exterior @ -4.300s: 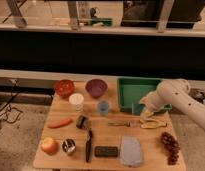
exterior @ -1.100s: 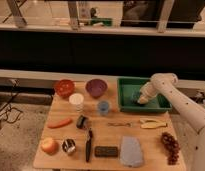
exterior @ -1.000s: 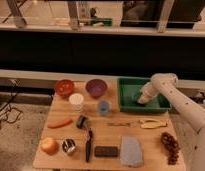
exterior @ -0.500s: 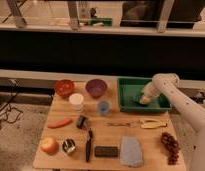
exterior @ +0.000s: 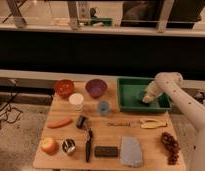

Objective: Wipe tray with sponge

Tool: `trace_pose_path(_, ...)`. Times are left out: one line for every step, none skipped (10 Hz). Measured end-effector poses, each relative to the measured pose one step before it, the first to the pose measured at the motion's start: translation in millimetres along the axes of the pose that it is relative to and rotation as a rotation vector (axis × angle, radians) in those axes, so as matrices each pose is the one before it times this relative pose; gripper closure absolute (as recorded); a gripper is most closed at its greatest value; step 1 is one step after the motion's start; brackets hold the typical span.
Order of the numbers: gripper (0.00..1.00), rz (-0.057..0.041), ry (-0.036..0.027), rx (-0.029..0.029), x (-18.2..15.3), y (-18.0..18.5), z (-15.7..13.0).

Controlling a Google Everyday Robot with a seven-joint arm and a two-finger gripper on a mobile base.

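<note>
The green tray [exterior: 130, 95] stands at the back right of the wooden table. My white arm reaches in from the right, and my gripper [exterior: 146, 98] is down inside the tray, at its right half close to the floor. The teal-green sponge does not show on its own; it is hidden at or under the gripper.
A red bowl [exterior: 64, 87], a purple bowl [exterior: 96, 88], a white cup [exterior: 76, 101] and a blue cup [exterior: 103, 107] stand left of the tray. A banana [exterior: 152, 123], grapes [exterior: 170, 146], a grey-blue cloth [exterior: 131, 151], a dark block [exterior: 106, 151], a carrot [exterior: 60, 123] and an apple [exterior: 48, 145] lie nearer the front.
My gripper went from above the banana into the tray, then slid a little to the right along the tray floor. The sponge moved too, away from the front edge of the tray; nothing else moved.
</note>
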Motion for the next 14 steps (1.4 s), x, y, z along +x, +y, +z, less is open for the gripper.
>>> trace_pose_path(1.00, 0.00717, 0.00969, 0.00036, 3.54, -3.99, 1.64)
trace_pose_path(1.00, 0.00272, 0.00420, -0.00068, 1.48, -1.36, 0.92)
trace_pose_path(1.00, 0.00796, 0.00876, 0.00018, 3.78, -3.84, 1.63)
trace_pose_path(1.00, 0.00872, 0.01175, -0.00138, 5.01, -3.82, 3.23)
trace_pose_path(1.00, 0.00861, 0.01265, -0.00199, 3.46, -4.87, 4.73)
trace_pose_path(1.00, 0.00521, 0.00860, -0.00138, 0.75, -4.19, 4.24)
trace_pose_path(1.00, 0.00027, 0.01092, -0.00036, 0.78, -5.12, 3.64)
trace_pose_path(1.00, 0.00036, 0.01066, 0.00033, 0.69, -5.42, 3.24)
trace_pose_path(1.00, 0.00077, 0.00836, -0.00071, 0.82, -4.79, 3.79)
trace_pose_path(1.00, -0.00497, 0.00225, -0.00055, -3.57, -3.39, 3.02)
trace_pose_path(1.00, -0.01344, -0.00402, -0.00188, -10.09, -0.13, 2.34)
trace_pose_path(1.00, -0.01439, -0.00669, -0.00096, -9.56, 1.89, 0.93)
trace_pose_path(1.00, -0.01384, -0.01042, -0.00106, -12.31, 3.60, 0.97)
trace_pose_path(1.00, -0.01580, -0.01313, -0.00111, -13.15, 4.75, 0.93)
